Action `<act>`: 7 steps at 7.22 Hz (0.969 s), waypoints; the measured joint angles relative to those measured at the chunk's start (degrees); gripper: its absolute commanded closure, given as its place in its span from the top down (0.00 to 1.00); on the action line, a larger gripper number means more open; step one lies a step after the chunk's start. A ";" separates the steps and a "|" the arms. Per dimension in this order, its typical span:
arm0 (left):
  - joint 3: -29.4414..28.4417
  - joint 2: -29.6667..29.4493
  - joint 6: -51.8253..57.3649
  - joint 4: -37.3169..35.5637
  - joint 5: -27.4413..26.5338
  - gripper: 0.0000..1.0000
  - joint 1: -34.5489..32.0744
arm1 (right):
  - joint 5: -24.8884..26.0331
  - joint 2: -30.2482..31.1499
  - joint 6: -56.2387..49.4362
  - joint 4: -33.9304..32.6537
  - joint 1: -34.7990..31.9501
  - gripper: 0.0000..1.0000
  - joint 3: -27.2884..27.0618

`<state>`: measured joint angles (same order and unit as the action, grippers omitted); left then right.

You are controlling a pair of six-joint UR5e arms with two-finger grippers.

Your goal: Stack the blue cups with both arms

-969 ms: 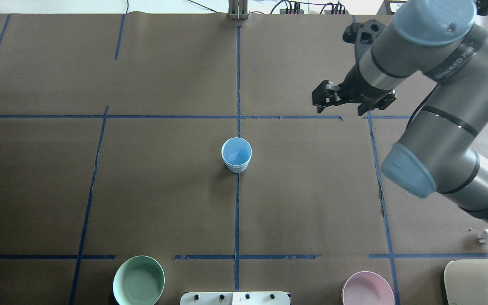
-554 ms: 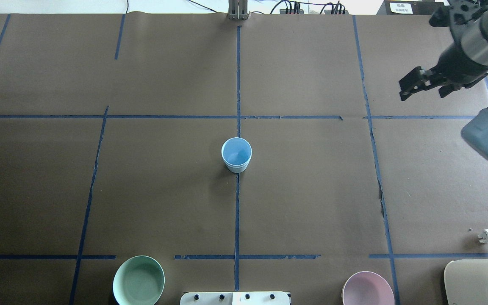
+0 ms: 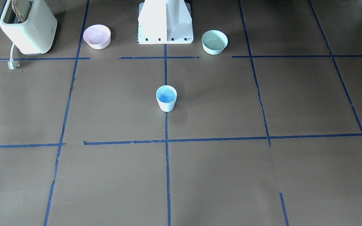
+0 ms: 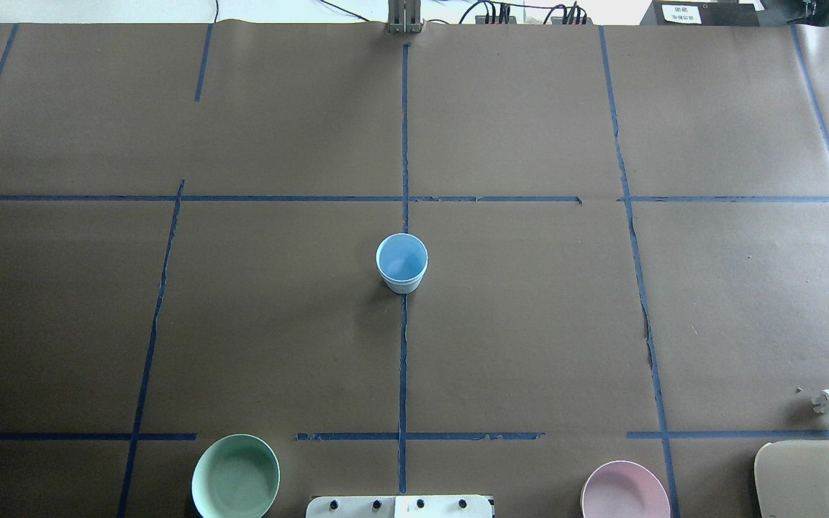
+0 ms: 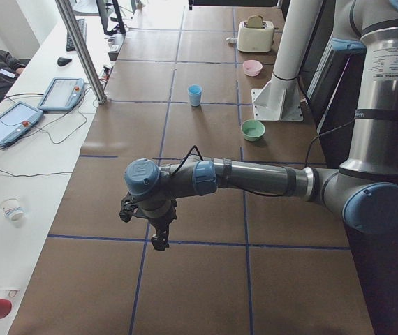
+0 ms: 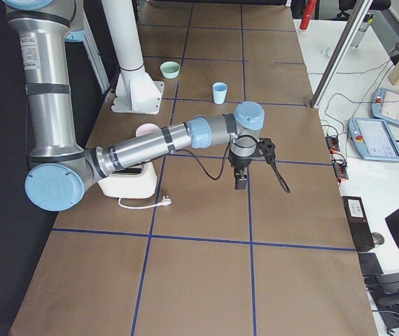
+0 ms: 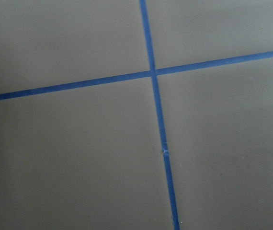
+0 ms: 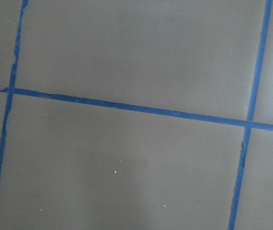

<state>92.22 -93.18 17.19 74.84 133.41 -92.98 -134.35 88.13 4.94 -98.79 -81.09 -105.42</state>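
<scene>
One pale blue cup (image 4: pixel 401 262) stands upright on the centre tape line, also in the front-facing view (image 3: pixel 166 98). I cannot tell whether a second blue cup is nested inside it; none shows elsewhere. My left gripper (image 5: pixel 158 237) hangs over the table's left end, far from the cup, seen only in the left side view, so I cannot tell its state. My right gripper (image 6: pixel 241 183) hangs over the right end; the overhead view catches only a black sliver of it at the right edge. Both wrist views show bare brown paper and blue tape.
A mint-green bowl (image 4: pixel 235 476) and a pink bowl (image 4: pixel 624 491) sit near the white pedestal base (image 3: pixel 165 22). A cream toaster (image 4: pixel 814 478) with a loose plug (image 4: pixel 828 401) stands at the near right. Tablets and cables lie on the far side bench (image 5: pixel 17 122).
My right arm has swung away to the right, almost out of the overhead view. The blue cup has not moved.
</scene>
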 measured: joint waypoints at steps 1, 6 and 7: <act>-0.54 0.29 0.53 0.05 0.01 1.00 -0.55 | -1.20 2.15 -3.48 0.02 -2.36 1.00 1.30; -4.63 3.68 -0.11 7.74 2.91 1.00 -0.92 | -3.22 3.15 -7.56 1.48 -5.48 1.00 7.63; -4.77 3.56 -0.35 8.05 3.03 1.00 -0.90 | -3.32 3.60 -7.57 4.51 -6.41 1.00 10.26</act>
<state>87.45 -89.62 16.84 82.89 136.43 -93.88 -137.68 91.72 -2.63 -94.28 -87.49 -95.17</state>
